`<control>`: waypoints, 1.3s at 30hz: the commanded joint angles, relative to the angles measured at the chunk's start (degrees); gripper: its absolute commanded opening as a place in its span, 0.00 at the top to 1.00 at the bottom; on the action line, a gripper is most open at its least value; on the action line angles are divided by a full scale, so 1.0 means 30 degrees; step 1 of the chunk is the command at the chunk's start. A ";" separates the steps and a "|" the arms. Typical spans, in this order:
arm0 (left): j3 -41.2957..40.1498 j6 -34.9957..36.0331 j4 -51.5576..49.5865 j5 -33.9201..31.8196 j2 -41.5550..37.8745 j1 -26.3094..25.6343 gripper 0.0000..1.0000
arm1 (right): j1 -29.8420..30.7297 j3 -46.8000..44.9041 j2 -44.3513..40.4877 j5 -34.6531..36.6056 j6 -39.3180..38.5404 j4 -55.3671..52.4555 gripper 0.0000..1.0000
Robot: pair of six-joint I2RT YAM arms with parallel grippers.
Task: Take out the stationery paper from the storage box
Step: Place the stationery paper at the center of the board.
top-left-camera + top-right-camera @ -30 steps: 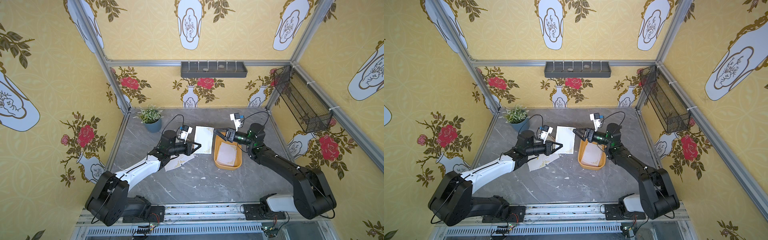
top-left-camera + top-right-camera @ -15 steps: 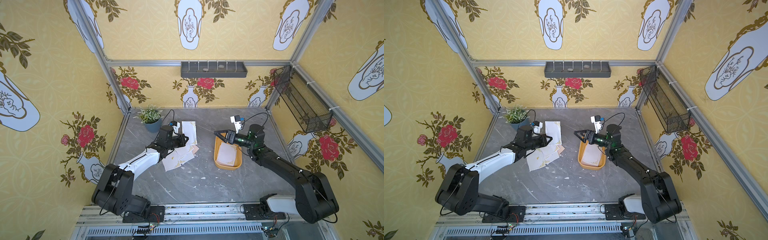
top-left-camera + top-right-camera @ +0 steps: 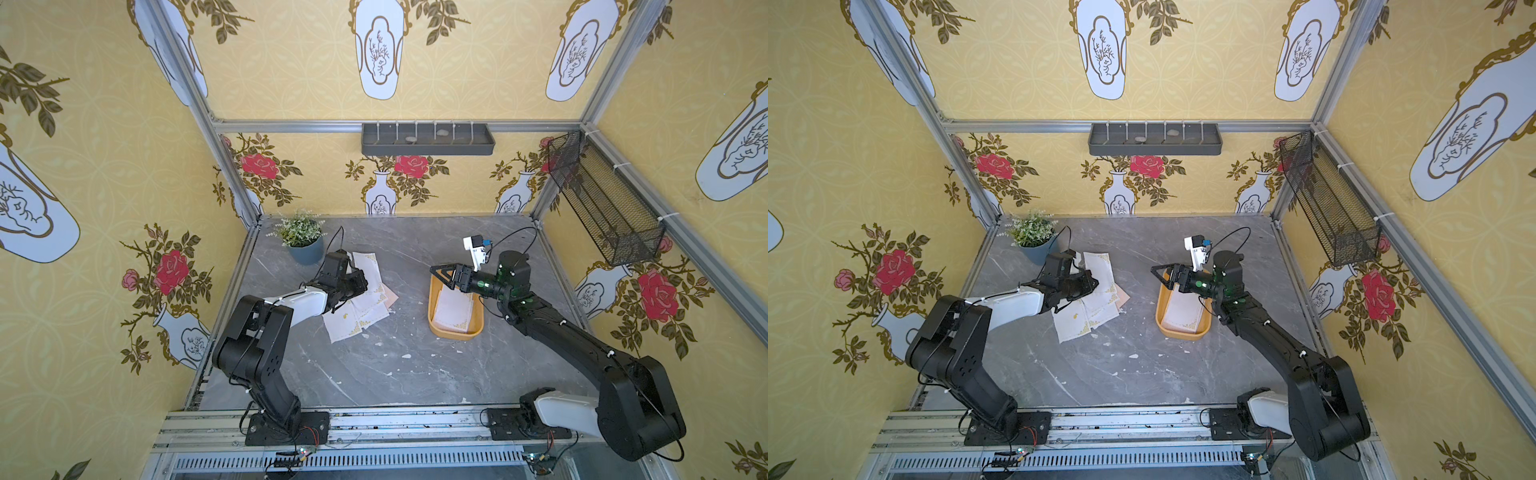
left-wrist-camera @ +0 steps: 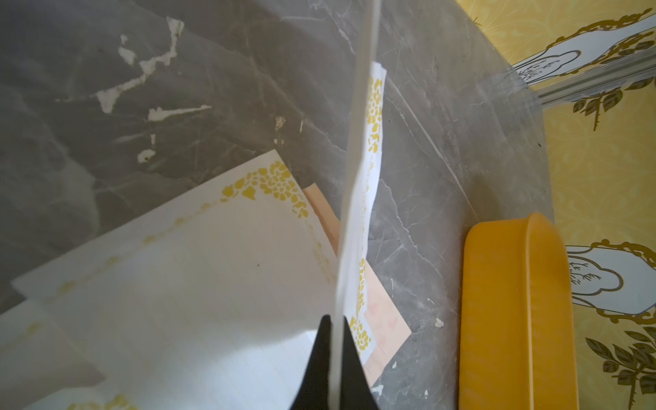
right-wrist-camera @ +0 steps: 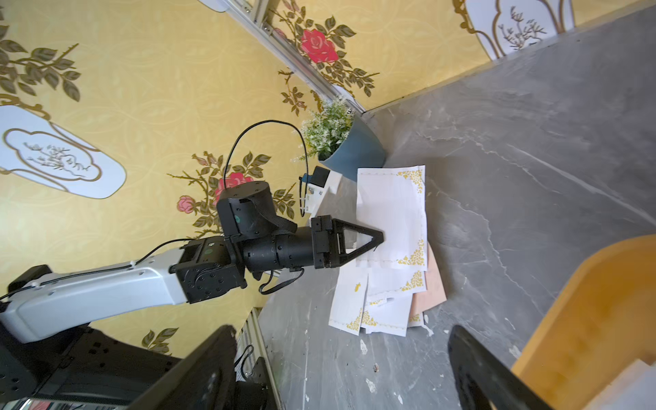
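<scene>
Black jaws pinched tight, the left claw (image 5: 377, 242) grips one white, gold-cornered sheet (image 5: 394, 213) by its edge. In the left wrist view the paper stands knife-thin between the jaws, and the sheet reaches out over the loose pile (image 3: 359, 318); whether it touches that pile I cannot tell. The pile, white sheets with a peach one (image 3: 390, 296) peeking out, lies fanned on the grey desk (image 3: 395, 374) toward its back-left corner, near the potted plant (image 3: 303, 243). Across the middle, the mustard storage box (image 3: 455, 335) sits nearer the desk's right edge with more stationery paper (image 3: 453, 309) flat inside, so the job looks only part done. Over the box's far end hangs the right claw (image 3: 442, 277), jaws spread wide and nothing in them. These sheets look feather-light, floppy and slick on one another. They are best taken by a short edge or corner, one at a time, with a gentle pinch, since a hard tug would likely crease or tear them.
</scene>
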 commanded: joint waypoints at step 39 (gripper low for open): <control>-0.0942 0.1726 -0.5432 -0.9377 -0.6085 -0.1955 0.30 | 0.3284 0.4895 0.8105 1.7474 0.3627 -1.4562 0.09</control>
